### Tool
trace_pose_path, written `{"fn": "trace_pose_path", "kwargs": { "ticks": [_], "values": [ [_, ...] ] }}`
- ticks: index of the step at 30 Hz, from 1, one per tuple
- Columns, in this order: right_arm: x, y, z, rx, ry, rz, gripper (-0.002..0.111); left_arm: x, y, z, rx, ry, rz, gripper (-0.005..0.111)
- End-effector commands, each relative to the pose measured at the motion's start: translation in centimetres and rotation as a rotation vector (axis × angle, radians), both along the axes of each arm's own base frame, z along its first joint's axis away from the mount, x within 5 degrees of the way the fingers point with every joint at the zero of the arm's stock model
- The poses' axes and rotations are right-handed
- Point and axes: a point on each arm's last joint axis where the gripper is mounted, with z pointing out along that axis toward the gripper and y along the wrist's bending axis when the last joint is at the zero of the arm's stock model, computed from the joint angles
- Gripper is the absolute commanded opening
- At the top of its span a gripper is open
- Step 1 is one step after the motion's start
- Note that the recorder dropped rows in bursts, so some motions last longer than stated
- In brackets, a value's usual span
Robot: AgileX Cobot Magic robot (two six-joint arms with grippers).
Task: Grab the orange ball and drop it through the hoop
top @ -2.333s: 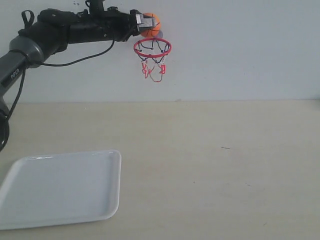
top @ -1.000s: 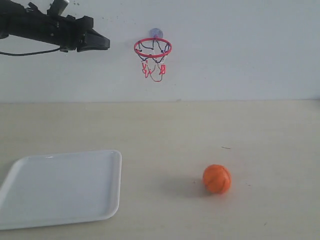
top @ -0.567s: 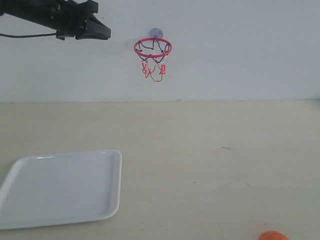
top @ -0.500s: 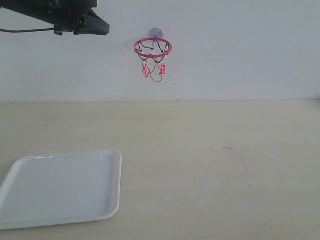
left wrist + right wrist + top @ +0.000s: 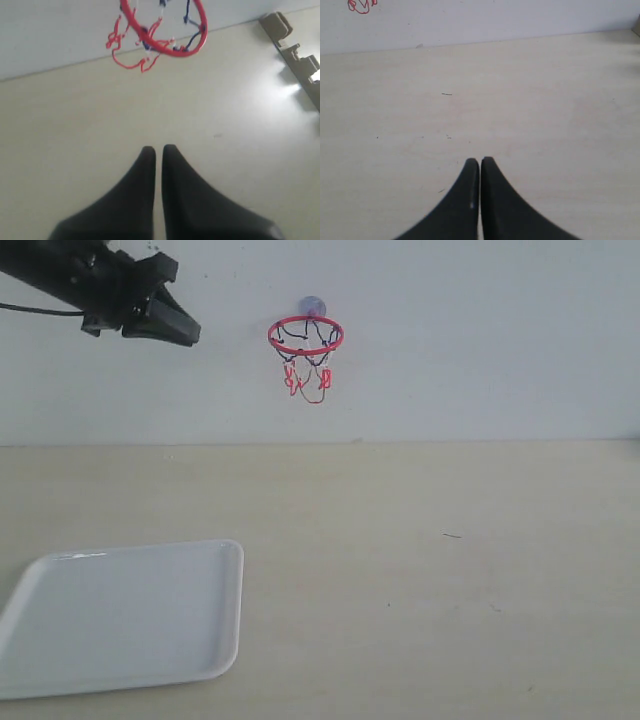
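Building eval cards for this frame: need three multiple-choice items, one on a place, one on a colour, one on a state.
1. Where does the white tray lie in the exterior view?
A. lower left
B. centre
C. lower right

2. What colour is the hoop's ring?
A. blue
B. red
C. green

3. What state is the left gripper in?
A. wide open
B. shut on a ball
C. shut, holding nothing

Answers:
1. A: the tray fills the lower-left corner.
2. B: the ring shows red in the exterior and left wrist views.
3. C: its jaws meet with nothing between them.
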Motion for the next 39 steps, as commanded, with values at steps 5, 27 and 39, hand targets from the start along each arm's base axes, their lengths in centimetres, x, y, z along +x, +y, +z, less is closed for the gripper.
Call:
{"fn": "trace_pose_path", "kwargs": {
  "ticks": [5, 27, 39],
  "values": [
    [0.0, 0.0, 0.1, -0.007, -0.013, 0.000, 0.000, -6.0, 1.6, -1.3, -0.010, -0.044, 0.071, 0.004],
    [0.0, 0.0, 0.1, -0.007, -0.013, 0.000, 0.000, -38.6, 1.5, -3.6, -0.272, -0.321, 0.206, 0.004],
    [0.0, 0.0, 0.1, -0.007, -0.013, 0.000, 0.000, -46.8, 2.0, -4.9, -0.328, -0.734, 0.220, 0.004]
  ]
}}
